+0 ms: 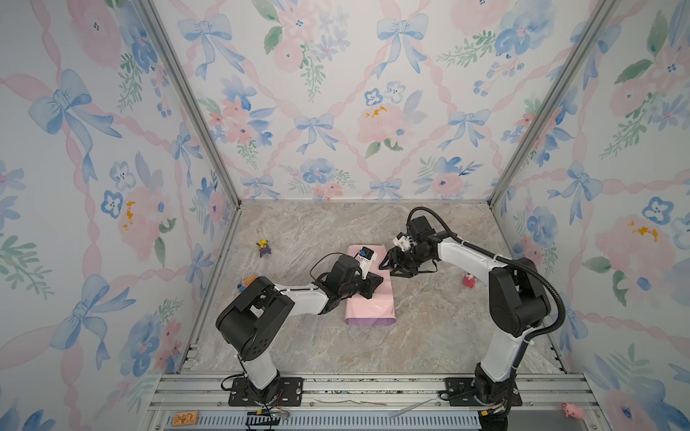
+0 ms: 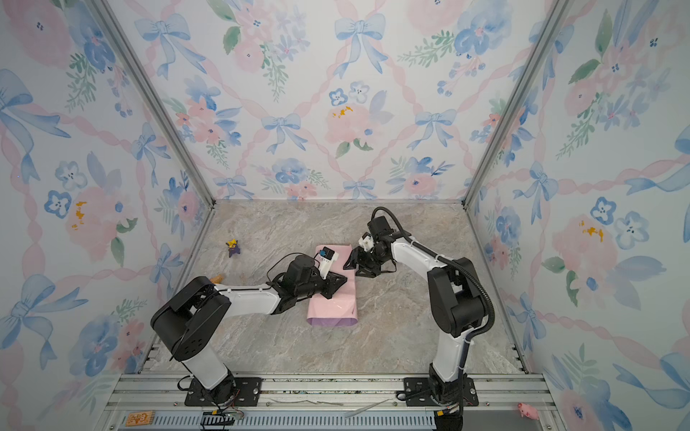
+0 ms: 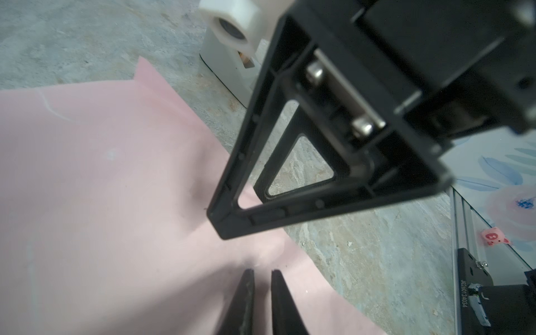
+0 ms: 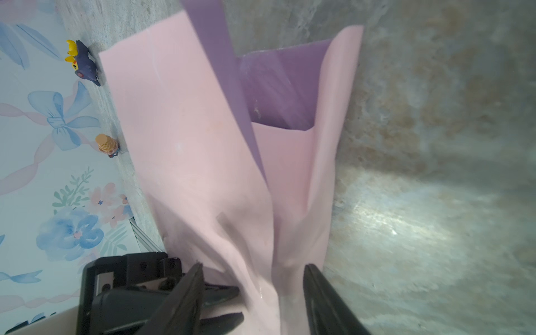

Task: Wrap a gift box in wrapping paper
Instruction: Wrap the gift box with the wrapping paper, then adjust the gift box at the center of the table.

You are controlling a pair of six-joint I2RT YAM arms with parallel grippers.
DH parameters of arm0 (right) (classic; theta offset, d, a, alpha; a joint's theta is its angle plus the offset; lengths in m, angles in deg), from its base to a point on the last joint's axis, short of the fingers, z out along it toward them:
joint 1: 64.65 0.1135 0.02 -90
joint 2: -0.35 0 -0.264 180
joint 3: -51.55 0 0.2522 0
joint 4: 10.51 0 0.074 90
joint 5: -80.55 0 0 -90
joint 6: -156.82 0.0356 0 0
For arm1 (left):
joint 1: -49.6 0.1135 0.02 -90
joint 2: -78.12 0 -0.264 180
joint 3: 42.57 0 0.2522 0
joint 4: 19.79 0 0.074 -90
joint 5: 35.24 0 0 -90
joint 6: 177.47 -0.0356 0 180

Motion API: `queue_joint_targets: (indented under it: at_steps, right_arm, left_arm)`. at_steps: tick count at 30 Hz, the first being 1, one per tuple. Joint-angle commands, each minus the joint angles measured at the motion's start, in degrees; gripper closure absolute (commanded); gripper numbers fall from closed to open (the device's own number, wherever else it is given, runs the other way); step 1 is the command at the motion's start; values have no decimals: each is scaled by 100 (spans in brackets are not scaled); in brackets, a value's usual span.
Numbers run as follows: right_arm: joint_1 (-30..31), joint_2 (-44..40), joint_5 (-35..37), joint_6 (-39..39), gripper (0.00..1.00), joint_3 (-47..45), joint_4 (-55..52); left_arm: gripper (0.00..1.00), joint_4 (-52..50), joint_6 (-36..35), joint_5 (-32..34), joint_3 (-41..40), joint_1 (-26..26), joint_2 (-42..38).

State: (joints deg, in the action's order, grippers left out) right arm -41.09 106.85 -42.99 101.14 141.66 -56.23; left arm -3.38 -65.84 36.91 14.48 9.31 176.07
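Note:
The wrapping paper [image 1: 369, 306] [image 2: 332, 306] lies folded into a long pale pink strip on the marble table, with lilac showing at its near end. The gift box is hidden. My left gripper [image 1: 378, 279] [image 2: 341, 280] rests on the strip's middle. Its fingers stand almost together on the puckered pink sheet [image 3: 101, 174], so the left gripper [image 3: 262, 271] looks shut on a pinch of paper. My right gripper [image 1: 392, 270] [image 2: 356, 269] sits at the strip's right edge, open. In its wrist view a raised pink fold [image 4: 188, 130] runs between the spread fingers of the right gripper [image 4: 252, 265].
Small toys stand around: a purple and yellow figure [image 1: 264, 248] [image 4: 82, 63] at far left, an orange one [image 1: 246, 281] by the left arm, a red one [image 1: 468, 280] at right, a pink pig [image 1: 571, 409] on the front rail. Floral walls close three sides.

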Motion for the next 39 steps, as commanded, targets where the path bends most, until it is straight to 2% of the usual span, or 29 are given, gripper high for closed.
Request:
queue_joint_targets:
  at_steps: [1, 6, 11, 12, 16, 17, 20, 24, 28, 34, 39]
  right_arm:
    - [-41, 76, -148, 109, 49, -52, 191]
    - [-36, 203, -79, 101, 67, -31, 214]
    - [-56, 148, 128, 35, 72, -136, 100]
    - [-64, 123, 120, 30, 70, -151, 82]
    - [-127, -166, 124, 65, 40, -275, 115]
    - [-154, -291, 151, 73, 39, -336, 150]
    - [-308, -802, 186, 20, 37, -561, 139]
    - [-456, -1400, 85, -202, 29, -831, -63]
    - [-400, -1632, 153, -383, 27, -1036, -225]
    - [13, -1238, 35, -375, 27, -960, -135]
    - [166, -750, 11, -279, 27, -799, 30]
  left_arm:
    - [84, -795, -35, 203, -199, -12, 156]
    - [84, -798, -32, 191, -207, -8, 157]
    - [84, -794, -35, 193, -201, -14, 165]
    - [84, -787, -27, 193, -202, -5, 163]
    - [83, -797, -18, 170, -173, -8, 119]
    - [83, -797, -11, 168, -163, -12, 71]
    - [79, -805, 22, 144, 24, -5, -195]
    - [62, -1012, 74, 158, 324, 4, -667]
    - [49, -1245, 337, 276, 448, 127, -1184]
    - [44, -2276, 1055, 695, 344, 660, -1697]
    - [42, -2375, 1344, 371, -57, 961, -1607]
